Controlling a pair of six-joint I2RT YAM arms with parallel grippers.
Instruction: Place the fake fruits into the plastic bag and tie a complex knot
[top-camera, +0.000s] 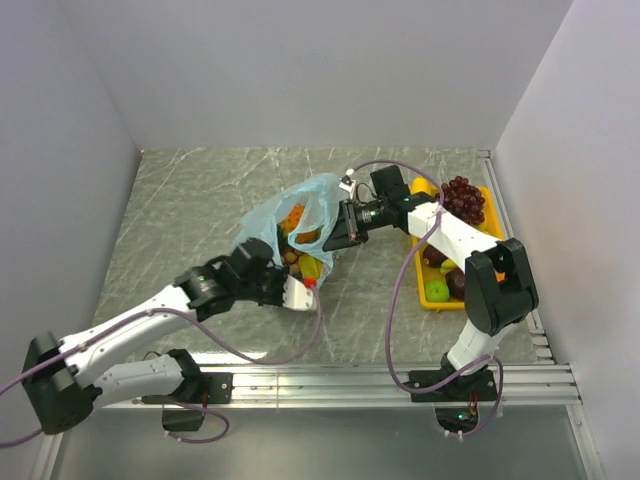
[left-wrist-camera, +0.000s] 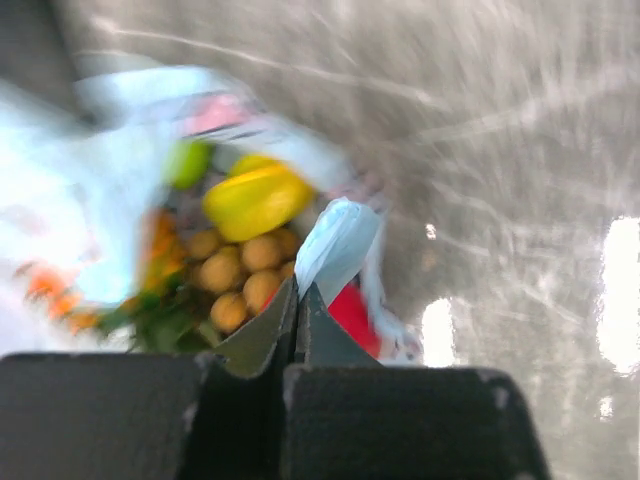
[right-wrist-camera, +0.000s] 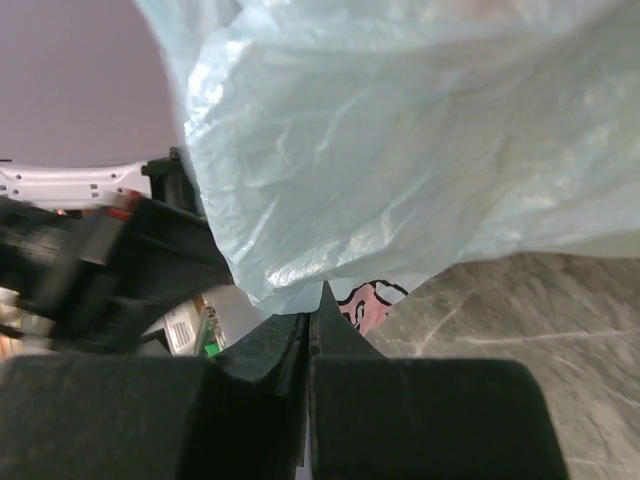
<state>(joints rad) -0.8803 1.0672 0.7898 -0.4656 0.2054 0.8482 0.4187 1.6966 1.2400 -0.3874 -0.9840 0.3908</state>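
The light-blue plastic bag (top-camera: 285, 215) lies open in the middle of the table, with fake fruits inside. In the left wrist view I see a yellow fruit (left-wrist-camera: 255, 200), a cluster of tan round fruits (left-wrist-camera: 240, 272) and a red piece (left-wrist-camera: 352, 316). My left gripper (top-camera: 290, 285) is shut on the bag's near edge (left-wrist-camera: 335, 245). My right gripper (top-camera: 338, 235) is shut on the bag's right edge (right-wrist-camera: 360, 160), with the pink print (right-wrist-camera: 368, 302) just beyond its tips. No knot shows.
A yellow tray (top-camera: 493, 215) at the right holds purple grapes (top-camera: 463, 198), a green apple (top-camera: 437, 291) and dark fruits. White walls enclose the table on three sides. My left arm (right-wrist-camera: 100, 260) shows close by in the right wrist view.
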